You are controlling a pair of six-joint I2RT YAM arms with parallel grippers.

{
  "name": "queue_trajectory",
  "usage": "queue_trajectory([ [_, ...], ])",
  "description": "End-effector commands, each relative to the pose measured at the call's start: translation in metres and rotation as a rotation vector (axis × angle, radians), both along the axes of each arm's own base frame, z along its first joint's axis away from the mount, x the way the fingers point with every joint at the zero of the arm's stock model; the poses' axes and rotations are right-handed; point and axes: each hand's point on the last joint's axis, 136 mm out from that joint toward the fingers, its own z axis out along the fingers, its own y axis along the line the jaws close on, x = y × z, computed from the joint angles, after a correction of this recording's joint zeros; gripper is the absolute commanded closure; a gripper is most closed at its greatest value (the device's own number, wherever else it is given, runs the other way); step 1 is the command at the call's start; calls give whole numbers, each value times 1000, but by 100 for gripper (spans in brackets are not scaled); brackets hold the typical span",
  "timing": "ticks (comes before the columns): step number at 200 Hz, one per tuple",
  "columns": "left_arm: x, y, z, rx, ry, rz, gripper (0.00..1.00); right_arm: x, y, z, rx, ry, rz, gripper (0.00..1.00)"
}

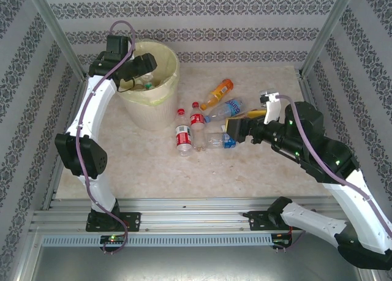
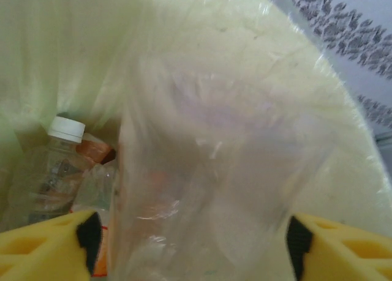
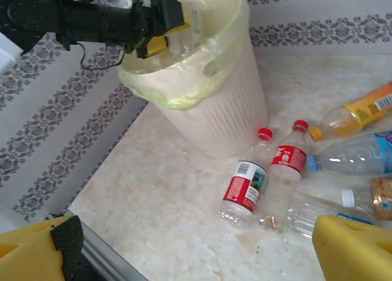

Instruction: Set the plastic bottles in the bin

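Observation:
My left gripper [image 1: 146,78] hangs inside the mouth of the pale-yellow bin [image 1: 153,106], jaws wide apart. A blurred clear bottle [image 2: 214,171] sits between its fingers [image 2: 195,241] without visibly touching the pads. Below lies a white-capped clear bottle [image 2: 61,164] among others. Several plastic bottles lie right of the bin: a red-labelled one [image 1: 184,137], a red-capped one [image 1: 197,122], an orange one [image 1: 217,93] and a blue-labelled one [image 1: 226,108]. My right gripper [image 1: 233,133] hovers open over that cluster, nothing between its fingers [image 3: 196,244].
The bin [image 3: 214,109] stands at the back left, lined with a thin plastic bag. Patterned walls and metal posts close in the table on three sides. Bare marble-look tabletop [image 1: 141,164] lies in front of the bin and bottles.

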Motion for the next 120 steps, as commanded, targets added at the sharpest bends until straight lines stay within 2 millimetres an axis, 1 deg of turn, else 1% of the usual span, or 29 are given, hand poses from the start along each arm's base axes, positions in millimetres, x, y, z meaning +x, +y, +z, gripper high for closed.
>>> queue_trajectory([
  [1,-9,5,20,-4,-55,-52,8,3,-10,-16,-8,44,-71,3],
  [11,-14,3,30,-6,-80,-77,0,4,-12,-24,-20,64,-88,4],
  [36,-28,-3,53,10,-146,-141,0,6,-17,-47,-53,131,-127,4],
  [37,-30,-3,56,9,-153,-142,0,6,-17,-47,-53,134,-129,4],
  [40,-30,-4,56,9,-158,-152,0,7,-17,-50,-55,141,-133,4],
  [41,-33,-4,60,7,-166,-155,0,7,-17,-51,-56,144,-135,4],
  [45,-35,-6,62,6,-175,-166,0,7,-18,-54,-56,153,-141,4],
  [49,-38,-7,69,3,-198,-175,0,7,-18,-58,-58,163,-145,4],
  [82,-64,-16,101,-21,-289,-238,0,12,-25,-89,-72,251,-212,5],
  [100,-83,-24,112,-43,-324,-285,0,15,-35,-104,-59,307,-285,5],
  [112,-97,-32,116,-55,-340,-320,0,18,-42,-114,-41,344,-335,4],
  [120,-107,-37,115,-64,-342,-341,0,20,-45,-121,-29,361,-361,4],
])
